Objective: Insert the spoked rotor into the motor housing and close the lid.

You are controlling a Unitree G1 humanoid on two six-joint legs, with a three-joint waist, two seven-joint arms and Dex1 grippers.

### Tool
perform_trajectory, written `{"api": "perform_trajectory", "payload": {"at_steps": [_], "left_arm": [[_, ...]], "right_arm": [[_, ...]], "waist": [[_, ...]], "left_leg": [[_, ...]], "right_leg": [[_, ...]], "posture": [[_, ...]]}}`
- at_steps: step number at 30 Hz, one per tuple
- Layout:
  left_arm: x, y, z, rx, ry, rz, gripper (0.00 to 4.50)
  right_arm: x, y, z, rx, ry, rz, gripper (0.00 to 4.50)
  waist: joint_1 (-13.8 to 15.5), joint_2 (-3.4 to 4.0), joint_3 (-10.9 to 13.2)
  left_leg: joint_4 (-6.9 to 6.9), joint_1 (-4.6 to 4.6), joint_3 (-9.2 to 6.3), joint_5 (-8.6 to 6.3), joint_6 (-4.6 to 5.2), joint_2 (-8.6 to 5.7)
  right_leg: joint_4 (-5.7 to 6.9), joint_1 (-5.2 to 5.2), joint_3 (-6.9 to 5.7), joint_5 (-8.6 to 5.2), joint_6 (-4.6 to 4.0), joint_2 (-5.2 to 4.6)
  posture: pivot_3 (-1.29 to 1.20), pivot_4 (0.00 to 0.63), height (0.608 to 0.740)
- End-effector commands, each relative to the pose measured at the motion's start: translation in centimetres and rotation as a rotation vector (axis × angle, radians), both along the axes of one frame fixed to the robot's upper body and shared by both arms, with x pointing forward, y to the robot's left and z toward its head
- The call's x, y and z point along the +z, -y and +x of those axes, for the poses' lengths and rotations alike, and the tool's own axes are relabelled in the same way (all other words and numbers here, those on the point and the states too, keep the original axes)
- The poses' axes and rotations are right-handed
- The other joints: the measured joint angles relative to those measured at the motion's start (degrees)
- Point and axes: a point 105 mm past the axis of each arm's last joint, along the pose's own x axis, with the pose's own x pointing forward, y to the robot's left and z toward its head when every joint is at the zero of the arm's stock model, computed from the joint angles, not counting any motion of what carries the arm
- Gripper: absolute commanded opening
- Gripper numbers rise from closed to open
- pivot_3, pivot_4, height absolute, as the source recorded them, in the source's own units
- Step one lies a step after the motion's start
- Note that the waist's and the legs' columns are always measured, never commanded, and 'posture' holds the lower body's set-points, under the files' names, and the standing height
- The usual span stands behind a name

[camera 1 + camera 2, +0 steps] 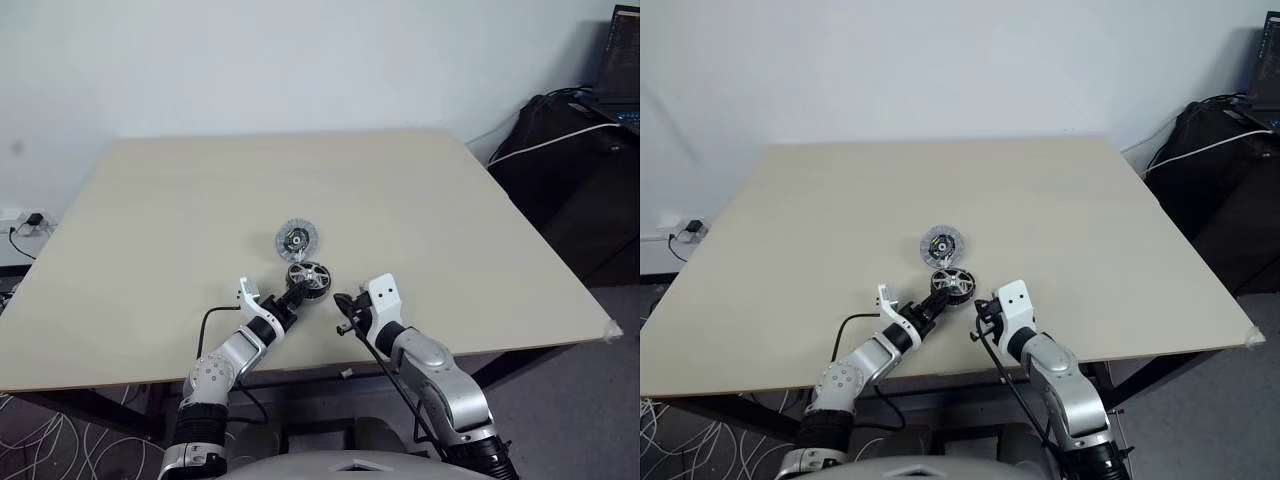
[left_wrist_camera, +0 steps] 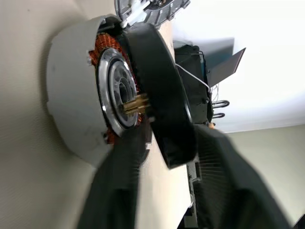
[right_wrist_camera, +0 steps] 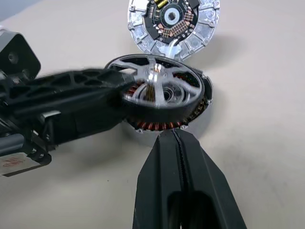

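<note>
Right gripper (image 3: 177, 138): fingers pressed together, nothing between them; tips just short of the near edge of the housing, low over the table.
Left gripper (image 1: 296, 293): reaching in from the left side to the rotor; one finger (image 2: 116, 191) on the hub side of the rotor's rim, the other on the outer side; from the right wrist view, black fingers lying across the rotor's left part; grip or mere contact not clear.
Rotor (image 3: 159, 90): silver spokes, dark outer band, tilted, part way over the housing, one edge lifted, brass shaft end at the hub.
Housing (image 2: 71, 105): grey shell with copper windings in a ring, resting on the table under the rotor, between the two grippers.
Lid (image 1: 297, 239): lying flat just beyond the rotor and housing, dark centre with small circuit parts facing up, ridged silver rim.
Table (image 1: 450, 220): pale wood top.
Far right: dark bags and cables (image 1: 560, 140) past the table edge.
</note>
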Motion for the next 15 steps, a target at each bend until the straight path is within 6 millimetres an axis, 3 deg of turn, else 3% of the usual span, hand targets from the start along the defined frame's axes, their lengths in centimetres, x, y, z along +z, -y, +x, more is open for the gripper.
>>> {"api": "perform_trajectory", "payload": {"at_steps": [1, 5, 15], "left_arm": [[1.8, 2.3, 0.8, -0.014, 0.045, -0.068, 3.04], [2.1, 2.1, 0.8, -0.007, 0.062, -0.061, 4.3], [3.5, 0.3, 0.0, 0.057, 0.098, -0.008, 4.3]], "right_arm": [[1.5, -0.1, 0.5, -0.003, 0.052, 0.022, 0.0], [1.5, -0.1, 0.4, -0.005, 0.052, 0.022, 0.0], [1.4, -0.2, 0.5, -0.006, 0.049, 0.027, 0.0]], "waist": [[0.0, 0.03, 0.0], [0.0, 0.11, -0.1], [0.0, 0.1, -0.1]], "left_leg": [[0.02, 0.01, 0.0, -0.02, -0.04, 0.0], [0.09, 0.08, 0.0, -0.07, -0.13, 0.0], [0.0, 0.02, 0.01, -0.04, -0.09, 0.01]], "right_leg": [[0.0, 0.02, 0.0, 0.01, 0.01, 0.0], [0.01, 0.12, 0.0, 0.06, 0.08, 0.0], [-0.08, 0.02, 0.03, 0.11, 0.07, 0.0]], "posture": [[0.0, 0.0, 0.74], [0.0, 0.0, 0.74], [0.0, 0.0, 0.74]]}}
